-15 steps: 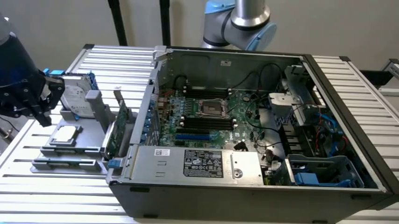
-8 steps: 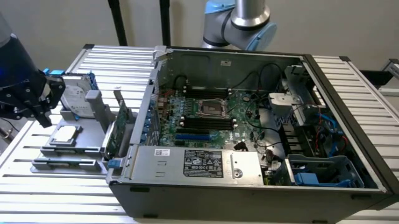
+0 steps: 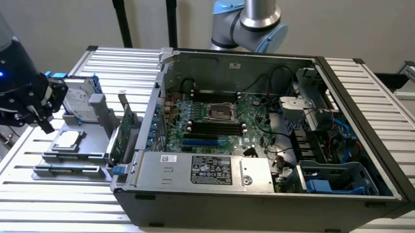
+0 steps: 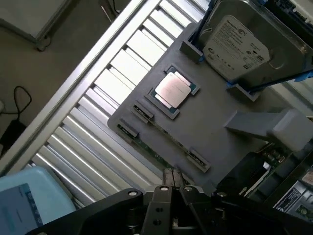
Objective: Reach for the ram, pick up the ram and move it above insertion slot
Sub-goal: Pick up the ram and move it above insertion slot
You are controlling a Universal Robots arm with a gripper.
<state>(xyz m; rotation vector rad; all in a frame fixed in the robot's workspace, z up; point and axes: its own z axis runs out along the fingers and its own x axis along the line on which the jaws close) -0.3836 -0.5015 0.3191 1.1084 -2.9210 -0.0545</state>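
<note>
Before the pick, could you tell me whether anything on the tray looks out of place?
Nothing stands out: the ram lies straight in its tray slot, the CPU sits flat in its recess, the hard drive stands between its brackets, and the gripper hovers near the ram.

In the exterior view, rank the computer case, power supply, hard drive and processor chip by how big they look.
Largest to smallest:
1. computer case
2. power supply
3. hard drive
4. processor chip
The hard drive is partly hidden, but it clearly outsizes the processor chip.
</note>
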